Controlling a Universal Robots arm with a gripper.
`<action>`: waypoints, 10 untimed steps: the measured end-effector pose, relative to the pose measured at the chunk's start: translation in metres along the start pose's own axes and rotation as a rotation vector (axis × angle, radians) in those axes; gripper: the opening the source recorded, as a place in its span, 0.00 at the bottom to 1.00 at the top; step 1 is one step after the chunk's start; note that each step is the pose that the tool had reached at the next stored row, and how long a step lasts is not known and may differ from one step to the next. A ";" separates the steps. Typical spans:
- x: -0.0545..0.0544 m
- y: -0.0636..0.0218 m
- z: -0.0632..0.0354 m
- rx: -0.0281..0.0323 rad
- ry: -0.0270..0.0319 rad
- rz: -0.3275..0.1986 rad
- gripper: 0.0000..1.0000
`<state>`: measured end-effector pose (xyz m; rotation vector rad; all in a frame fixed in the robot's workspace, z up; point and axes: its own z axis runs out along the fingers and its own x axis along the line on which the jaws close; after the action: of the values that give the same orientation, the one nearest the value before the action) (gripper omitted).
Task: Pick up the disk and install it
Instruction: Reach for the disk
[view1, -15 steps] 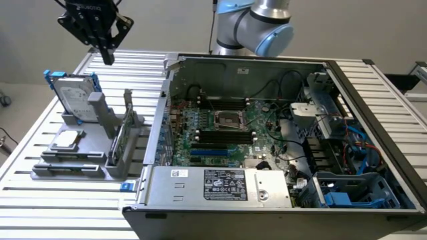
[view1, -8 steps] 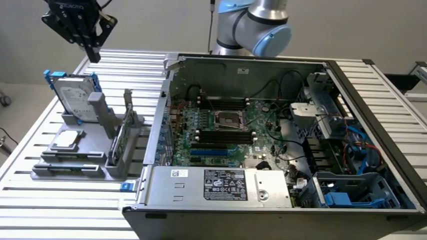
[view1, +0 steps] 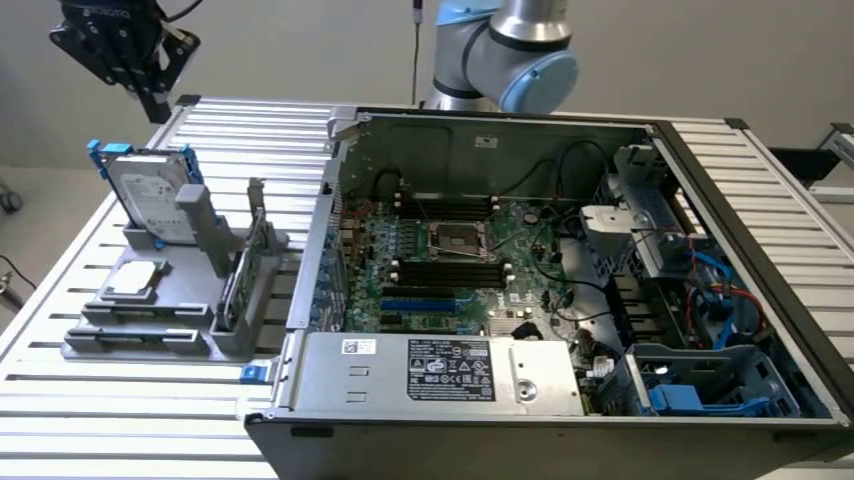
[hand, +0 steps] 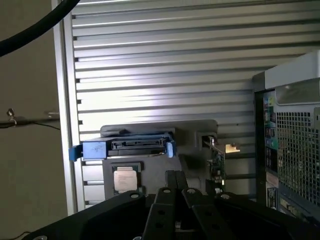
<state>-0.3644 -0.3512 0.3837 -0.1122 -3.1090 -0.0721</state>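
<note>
The disk (view1: 144, 190), a silver-grey drive with a white label in a blue carrier, stands upright in a grey holder (view1: 160, 300) on the slatted table at the exterior view's left. The wrist view looks down on the disk's (hand: 131, 145) blue-framed top edge. My gripper (view1: 150, 97) hangs high above the holder, roughly over the disk, touching nothing. In the wrist view its black fingers (hand: 175, 181) meet with no gap, so the gripper (hand: 175, 180) is shut and empty.
An open computer case (view1: 561, 270) fills the middle and right, motherboard exposed, blue drive bay (view1: 694, 385) at its near right corner. The holder also carries a flat silver chip (view1: 136, 278) and an upright green card (view1: 243, 270). Bare slatted table (view1: 254, 125) lies behind the holder.
</note>
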 end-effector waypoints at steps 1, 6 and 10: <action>0.005 0.0008 0.0009 0.0001 0.0001 0.000 0.11; 0.027 0.0043 0.0066 0.0000 0.0000 0.000 0.11; 0.046 0.0069 0.0115 0.0000 0.0001 0.000 0.11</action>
<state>-0.4097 -0.3405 0.3740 -0.1120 -3.1089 -0.0720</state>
